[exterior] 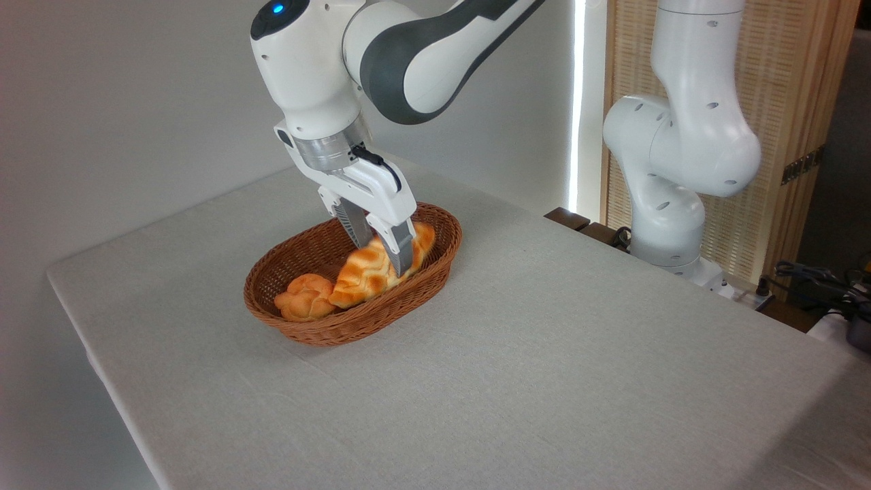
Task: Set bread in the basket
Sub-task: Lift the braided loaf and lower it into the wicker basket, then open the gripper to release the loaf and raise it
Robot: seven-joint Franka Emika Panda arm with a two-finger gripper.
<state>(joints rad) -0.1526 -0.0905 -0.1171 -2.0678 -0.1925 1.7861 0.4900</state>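
The claw (pixel 383 253) is opening around the bread (pixel 371 269), one finger on each side of its middle; the loaf lies tilted inside the basket (pixel 435 269), its lower tip touching the small bun (pixel 304 299); the basket sits on the grey tabletop (pixel 544 340).

Arm (pixel 408 54) at upper centre: glossy white shells, dark grey joint band, blue indicator light at upper left. Silver ring at wrist; short black cable beside it. Tool (pixel 384 255): white body, grey ribbed fingers (pixel 401 253). Right-hand column showed small dark screw holes.
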